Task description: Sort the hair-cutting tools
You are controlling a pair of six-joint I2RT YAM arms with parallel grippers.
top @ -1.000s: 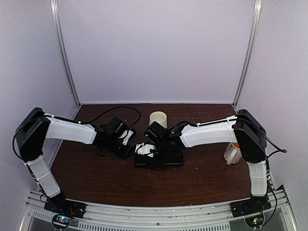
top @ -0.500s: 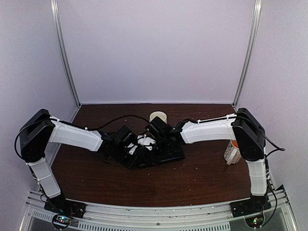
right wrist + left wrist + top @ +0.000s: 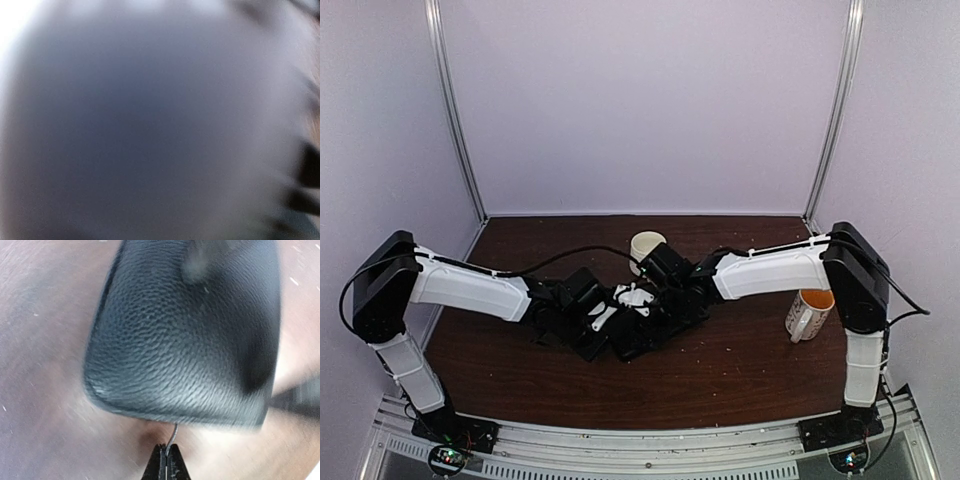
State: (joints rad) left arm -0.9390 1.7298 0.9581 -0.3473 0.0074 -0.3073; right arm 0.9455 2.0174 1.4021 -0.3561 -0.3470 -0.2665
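The hair-cutting tools are hidden in every view. A flat black case [image 3: 665, 322] lies slanted in the middle of the table, and both grippers meet over it. Its grained black cover [image 3: 185, 340] takes up the upper middle of the left wrist view. My left gripper [image 3: 165, 462] [image 3: 603, 318] is shut on a thin silver wire [image 3: 172, 436] that runs up to the case's near edge. My right gripper [image 3: 638, 296] sits at the case's far side, black fingers down against it. The right wrist view is a grey blur, so its jaws do not show.
A white mug [image 3: 646, 246] stands just behind the right gripper. A yellow-lined mug [image 3: 806, 313] stands at the right, beside the right arm's upright link. Brown table [image 3: 740, 370] surface shows in front of and around the case.
My left arm reached right to the case. The case turned from lying square to slanted, its left end swinging nearer. My right gripper shifted back and to the right.
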